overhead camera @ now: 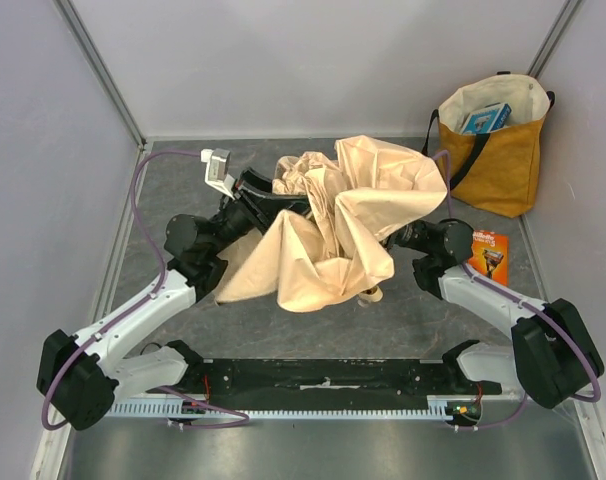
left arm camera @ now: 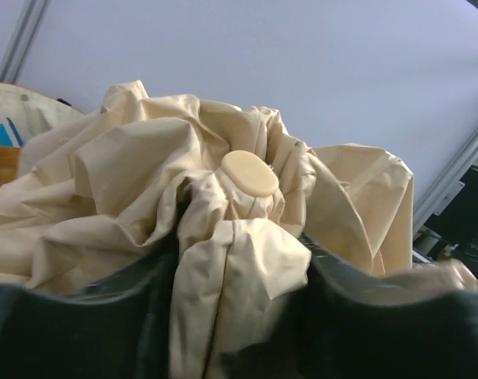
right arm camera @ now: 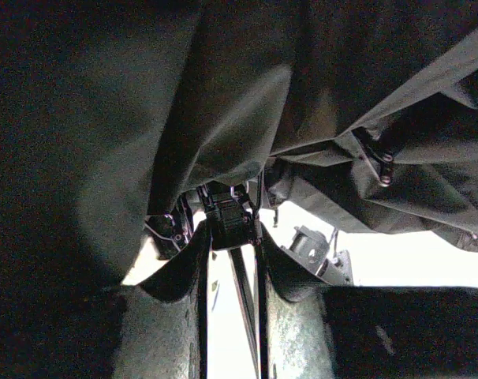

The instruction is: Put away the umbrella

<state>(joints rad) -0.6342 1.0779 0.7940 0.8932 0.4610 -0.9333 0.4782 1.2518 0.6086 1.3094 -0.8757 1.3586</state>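
Though right end effector (right arm camera: 231,237) clamps umbrella (overhead camera: 333,225) shaft, left end effector (left arm camera: 239,272) flanks its canopy — grip unclear.

Mustard tote bag (overhead camera: 498,150) back right, blue box (overhead camera: 485,118) inside; orange packet (overhead camera: 490,255) flat on table (overhead camera: 313,325).

1. The umbrella (overhead camera: 333,225) is spread over the middle of the bench (overhead camera: 313,330), between the left arm (overhead camera: 143,300) and the right arm (overhead camera: 483,290).
2. The tote bag (overhead camera: 493,150) is stood at the far right corner, behind the umbrella.
3. A box (overhead camera: 485,118) is lodged in the bag.
4. A packet (overhead camera: 490,255) is laid before the bag, beside the right arm.
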